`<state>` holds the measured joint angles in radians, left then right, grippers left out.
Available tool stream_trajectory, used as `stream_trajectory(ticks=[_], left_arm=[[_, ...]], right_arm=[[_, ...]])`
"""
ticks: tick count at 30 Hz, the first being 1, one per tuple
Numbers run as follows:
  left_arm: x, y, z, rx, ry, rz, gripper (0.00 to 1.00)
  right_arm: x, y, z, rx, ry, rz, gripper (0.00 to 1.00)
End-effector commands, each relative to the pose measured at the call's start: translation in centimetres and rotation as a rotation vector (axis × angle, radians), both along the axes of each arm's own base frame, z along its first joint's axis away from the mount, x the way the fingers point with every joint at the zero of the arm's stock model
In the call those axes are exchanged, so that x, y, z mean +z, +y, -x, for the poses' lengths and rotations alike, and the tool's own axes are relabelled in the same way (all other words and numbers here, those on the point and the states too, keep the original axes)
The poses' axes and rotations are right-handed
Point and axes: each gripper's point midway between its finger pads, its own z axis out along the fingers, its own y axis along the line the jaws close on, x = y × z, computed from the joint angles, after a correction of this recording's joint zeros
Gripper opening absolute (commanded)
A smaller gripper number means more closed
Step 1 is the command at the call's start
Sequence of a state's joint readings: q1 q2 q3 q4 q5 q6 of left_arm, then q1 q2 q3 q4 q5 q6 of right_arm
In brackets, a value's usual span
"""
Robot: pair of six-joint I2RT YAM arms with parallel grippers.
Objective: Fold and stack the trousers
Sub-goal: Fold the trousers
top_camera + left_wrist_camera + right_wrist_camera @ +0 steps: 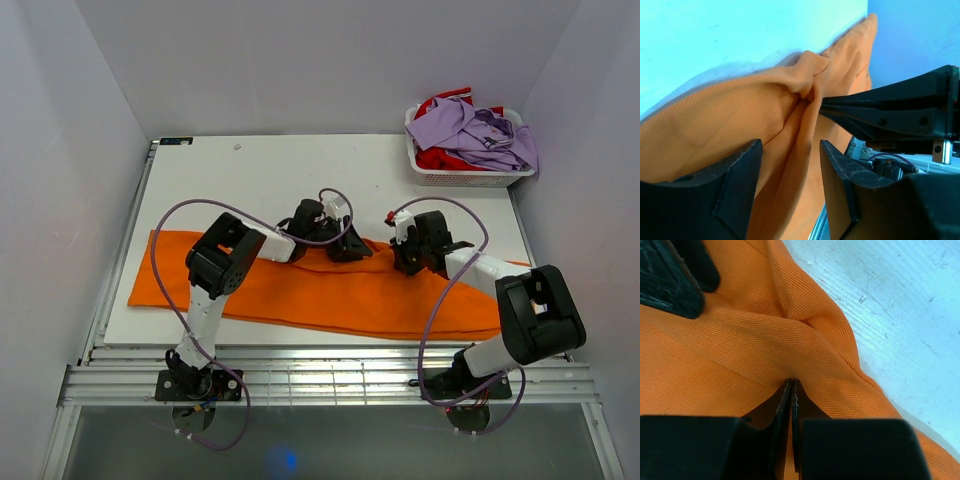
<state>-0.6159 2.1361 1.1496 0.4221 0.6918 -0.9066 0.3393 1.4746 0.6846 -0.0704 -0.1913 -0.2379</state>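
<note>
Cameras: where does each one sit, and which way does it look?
Top external: high behind the robot, looking down on the table, trousers and basket; the left arm and right arm show.
Left wrist: on the left arm, facing the trousers through the open left gripper.
Right wrist: on the right arm, looking down at the right gripper, shut on the trousers.
Shared: each wrist view catches the other gripper.

Nothing readable can be made out tbh, not even on the trousers (330, 295). A dark tag (175, 141) at the table's (260, 170) far-left corner is too tiny to be read.
</note>
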Motion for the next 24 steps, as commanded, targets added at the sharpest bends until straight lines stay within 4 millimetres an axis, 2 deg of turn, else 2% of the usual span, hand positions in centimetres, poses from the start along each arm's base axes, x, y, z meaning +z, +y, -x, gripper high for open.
stream_trajectory(ticks=[1, 3, 8, 13, 16, 19, 22, 23, 24], left_arm=[[2.4, -2.8, -0.1, 0.010, -0.003, 0.092, 0.62], [2.8, -3.7, 0.1, 0.012, 0.017, 0.137, 0.64], [2.0, -5.3, 0.5, 0.012, 0.050, 0.164, 0.68], [0.3, -5.4, 0.3, 0.039, 0.098, 0.144, 0.68], [0.5, -5.5, 0.5, 0.016, 0.099, 0.153, 0.69], [0.8, -5.9, 0.4, -0.002, 0.092, 0.169, 0.70], [0.9, -6.1, 0.4, -0.015, 0.093, 0.174, 0.72], [0.8, -6.1, 0.6, -0.026, 0.102, 0.174, 0.76], [0.7, -6.1, 0.7, -0.029, 0.108, 0.174, 0.76]], right_arm=[[-0.1, 0.5, 1.4, 0.016, 0.021, -0.042, 0.08], [0.3, 0.6, 1.5, 0.025, 0.004, -0.054, 0.08], [1.9, 1.4, 2.4, 0.118, -0.082, -0.110, 0.08], [5.0, 2.1, 2.9, 0.267, -0.207, -0.119, 0.12], [6.0, 2.9, 4.8, 0.431, -0.275, -0.114, 0.13], [5.1, 3.7, 6.7, 0.565, -0.320, -0.069, 0.12], [3.3, 4.0, 8.1, 0.661, -0.316, -0.005, 0.11], [3.0, 4.1, 8.2, 0.677, -0.319, 0.014, 0.10], [2.3, 3.6, 8.1, 0.682, -0.321, 0.060, 0.09]])
